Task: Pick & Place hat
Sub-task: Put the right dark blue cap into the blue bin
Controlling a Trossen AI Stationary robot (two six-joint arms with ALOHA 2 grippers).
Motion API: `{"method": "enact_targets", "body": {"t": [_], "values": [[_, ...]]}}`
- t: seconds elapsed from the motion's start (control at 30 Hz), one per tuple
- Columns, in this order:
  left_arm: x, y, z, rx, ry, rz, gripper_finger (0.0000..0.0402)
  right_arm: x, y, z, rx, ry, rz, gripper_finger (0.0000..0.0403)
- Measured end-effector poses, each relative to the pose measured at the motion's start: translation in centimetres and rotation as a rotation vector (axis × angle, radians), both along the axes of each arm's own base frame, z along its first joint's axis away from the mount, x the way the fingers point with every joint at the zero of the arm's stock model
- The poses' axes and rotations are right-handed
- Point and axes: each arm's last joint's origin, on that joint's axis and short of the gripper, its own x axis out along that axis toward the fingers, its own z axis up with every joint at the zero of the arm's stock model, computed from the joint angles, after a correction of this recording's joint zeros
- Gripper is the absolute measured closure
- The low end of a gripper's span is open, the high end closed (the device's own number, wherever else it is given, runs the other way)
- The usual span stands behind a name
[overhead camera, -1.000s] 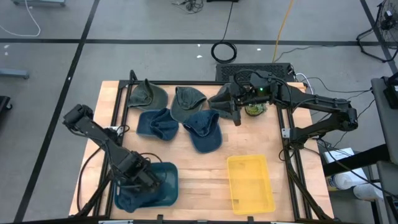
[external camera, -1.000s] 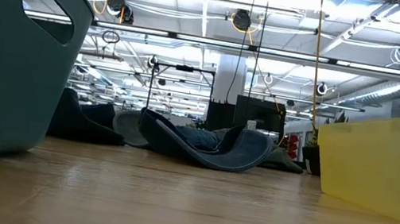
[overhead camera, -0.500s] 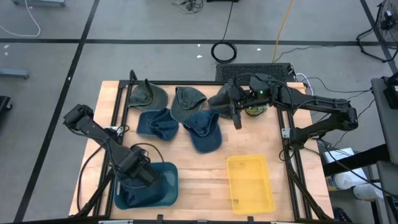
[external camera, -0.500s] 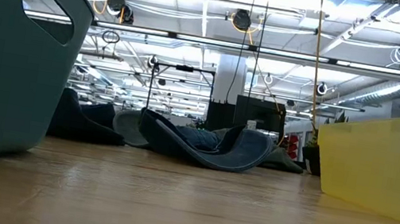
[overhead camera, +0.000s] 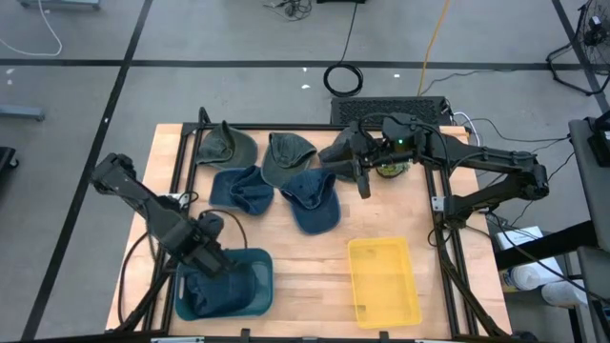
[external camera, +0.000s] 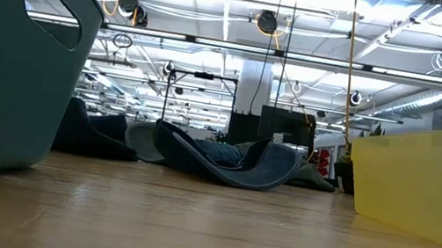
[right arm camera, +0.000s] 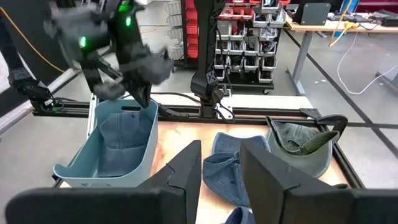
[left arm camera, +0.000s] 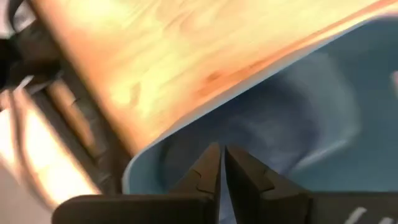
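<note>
i see one blue hat (overhead camera: pixel 205 293) lying inside the teal bin (overhead camera: pixel 255 286) at the near left corner of the surface (overhead camera: pixel 286 252). my left claw (overhead camera: pixel 212 259) hangs just above the bin's rim, its fingers pressed together with nothing between them; the left wrist view shows them over the bin's inside. more hats sit in a cluster at the far side: a green one (overhead camera: pixel 227 145), another green one (overhead camera: pixel 286 157), a blue one (overhead camera: pixel 240 189) and another blue one (overhead camera: pixel 313 198). my right claw (overhead camera: pixel 359 176) is over the far right part of the surface, beside a dark hat (overhead camera: pixel 338 148), its fingers a little apart and holding nothing. the yellow tray (overhead camera: pixel 383 281) is near right.
</note>
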Motion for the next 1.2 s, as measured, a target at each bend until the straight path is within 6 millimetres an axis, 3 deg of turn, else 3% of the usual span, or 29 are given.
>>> {"method": "enact_targets", "body": {"t": [0.2,0.43,0.77,0.97,1.2], "values": [[-0.9,1.5,2.6,0.015,-0.25,-0.031,0.037,0.0,0.0,0.1,-0.011,-0.008,0.002,0.0284],[-2.6,3.5,4.9,0.137,-0.482,-0.028,0.0356,-0.4,0.1,0.4,-0.01,-0.026,0.001,0.0227],[-4.8,6.1,7.1,0.265,-0.691,0.032,0.0216,-3.7,0.6,2.9,0.051,-0.117,-0.015,0.0162],[-5.1,7.5,7.6,0.343,-0.723,0.046,0.0143,-5.9,1.0,4.3,0.14,-0.171,-0.027,0.016],[-4.5,8.9,7.5,0.411,-0.627,-0.104,0.0083,-7.2,1.2,5.0,0.198,-0.2,-0.03,0.0164]]}}
